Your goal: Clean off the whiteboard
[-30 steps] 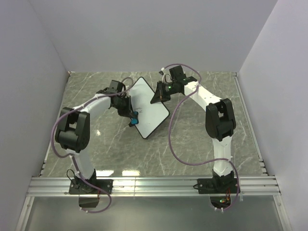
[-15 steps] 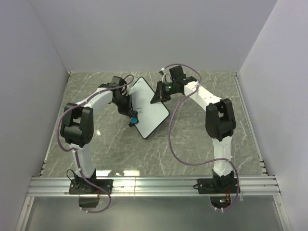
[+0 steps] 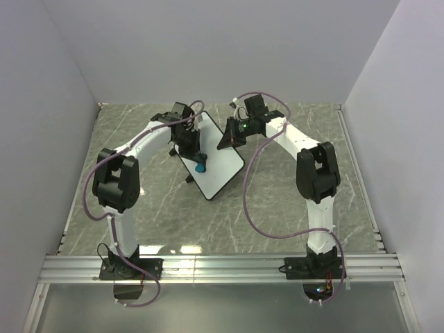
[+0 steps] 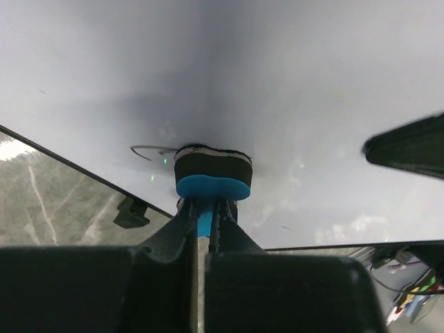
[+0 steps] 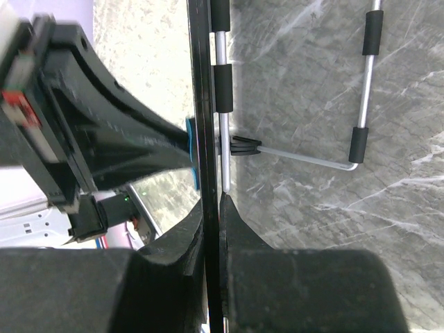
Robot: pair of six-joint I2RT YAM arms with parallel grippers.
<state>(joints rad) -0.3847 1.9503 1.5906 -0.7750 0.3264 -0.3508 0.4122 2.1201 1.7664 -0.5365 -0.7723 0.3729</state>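
Observation:
The whiteboard (image 3: pixel 218 163) is a small white board with a thin black edge, propped at a tilt in the middle of the table. My left gripper (image 3: pixel 198 161) is shut on a small blue eraser (image 3: pixel 200 166) and presses its black felt face against the board (image 4: pixel 291 104). In the left wrist view the eraser (image 4: pixel 211 177) sits beside a thin curved black mark (image 4: pixel 149 150). My right gripper (image 3: pixel 227 141) is shut on the board's upper right edge, seen edge-on in the right wrist view (image 5: pixel 206 125).
The board's wire stand (image 5: pixel 305 156) with black foam sleeves rests on the grey marble tabletop (image 3: pixel 291 201). Pale walls enclose the table on three sides. A metal rail (image 3: pixel 222 267) runs along the near edge by the arm bases.
My left gripper has carried the eraser to the right, from the board's left edge onto its face. The right gripper and the board have stayed put.

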